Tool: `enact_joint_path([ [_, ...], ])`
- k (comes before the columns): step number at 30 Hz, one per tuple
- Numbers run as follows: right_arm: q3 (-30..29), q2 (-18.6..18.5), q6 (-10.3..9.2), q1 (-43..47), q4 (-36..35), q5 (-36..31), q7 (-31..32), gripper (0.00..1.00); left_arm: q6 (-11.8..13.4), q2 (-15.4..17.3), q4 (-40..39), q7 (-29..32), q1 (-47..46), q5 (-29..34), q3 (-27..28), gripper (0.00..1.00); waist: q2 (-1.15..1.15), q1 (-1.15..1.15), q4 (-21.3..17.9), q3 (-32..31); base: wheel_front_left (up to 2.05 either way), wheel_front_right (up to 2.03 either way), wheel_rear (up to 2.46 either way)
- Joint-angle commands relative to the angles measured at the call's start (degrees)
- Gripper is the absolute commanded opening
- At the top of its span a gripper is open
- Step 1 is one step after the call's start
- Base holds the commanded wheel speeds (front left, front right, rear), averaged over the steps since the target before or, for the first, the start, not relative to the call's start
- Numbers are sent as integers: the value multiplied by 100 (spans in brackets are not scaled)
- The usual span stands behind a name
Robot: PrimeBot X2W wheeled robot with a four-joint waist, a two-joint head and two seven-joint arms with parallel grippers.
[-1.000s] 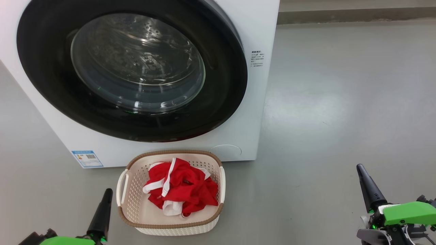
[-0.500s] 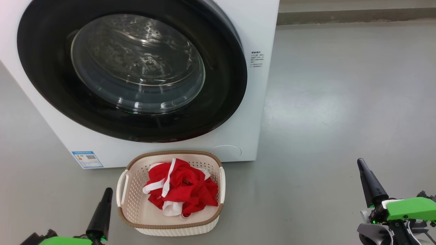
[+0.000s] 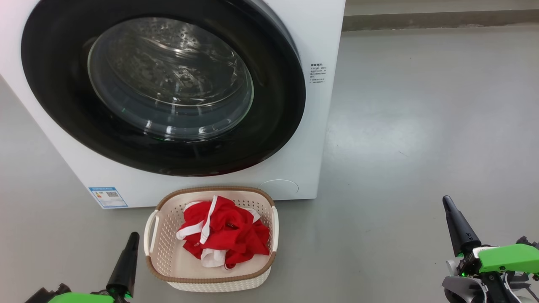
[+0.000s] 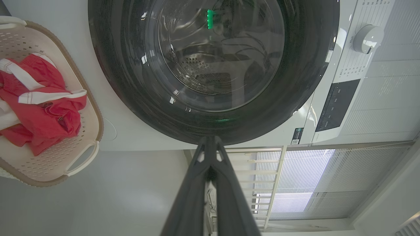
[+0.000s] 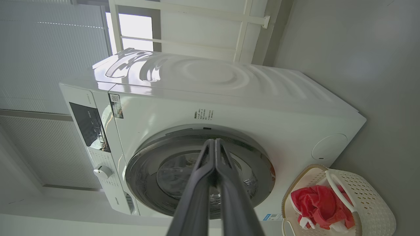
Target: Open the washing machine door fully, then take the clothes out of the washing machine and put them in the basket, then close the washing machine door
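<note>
1. Nearest in, the left gripper (image 3: 134, 238) and right gripper (image 3: 446, 202) are both pinched closed and hold nothing.
2. The basket (image 3: 210, 279) sits on the floor (image 3: 400, 147) just before the washing machine (image 3: 320, 33), open side up. Its long axis seems to run handle to handle along the machine's front. The red clothes (image 3: 227, 235) are heaped inside.
3. Behind, the washing machine door (image 3: 278, 109) looks flush shut, glass facing the robot, and no red shows through it. No step looks done yet.
</note>
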Motion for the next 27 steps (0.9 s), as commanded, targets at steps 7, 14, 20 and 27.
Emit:
enact_joint_path([
  [7,117,-97,-2,-251,-171,15,40,0,2,45,-154,25,-254,-54,213,0,0,0,0,0,0,0,0],
  [14,117,-97,-2,-251,-171,15,40,0,2,45,-154,25,-254,-54,213,0,0,0,0,0,0,0,0],
  [20,117,-97,-2,-251,-171,15,40,0,2,45,-154,25,-254,-54,213,0,0,0,0,0,0,0,0],
  [27,117,-97,-2,-251,-171,15,40,0,2,45,-155,25,-254,-54,213,0,0,0,0,0,0,0,0],
])
